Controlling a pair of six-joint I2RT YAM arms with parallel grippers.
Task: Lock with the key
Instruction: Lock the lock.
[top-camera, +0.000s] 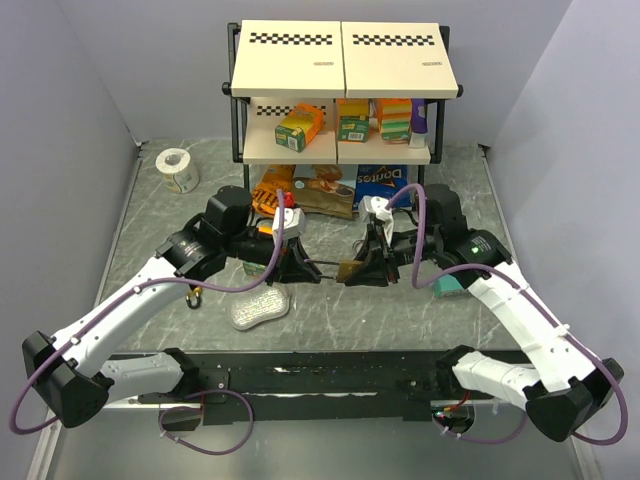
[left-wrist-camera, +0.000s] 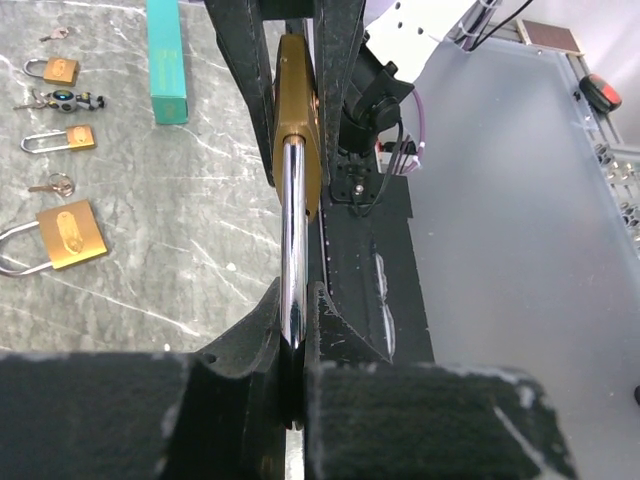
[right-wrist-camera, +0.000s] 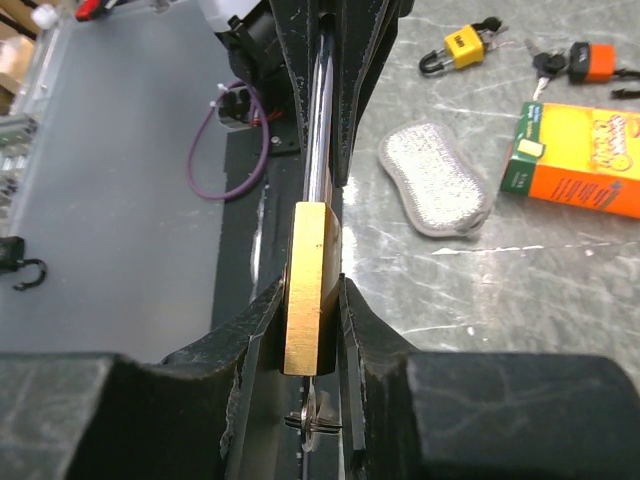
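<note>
Above the table's middle, between the arms, the brass padlock (right-wrist-camera: 308, 270) hangs with its long axis running left to right. The left fingers (left-wrist-camera: 250, 345) are clamped on its steel shackle (left-wrist-camera: 293, 230). The right fingers (right-wrist-camera: 250, 335) press the body's flat sides. The key (right-wrist-camera: 315, 425) appears seated in the body's right end, deeper between the right fingers.

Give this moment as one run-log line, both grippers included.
left gripper: shut on padlock shackle | right gripper: shut on padlock body | key: at body's end, seating unclear
</note>
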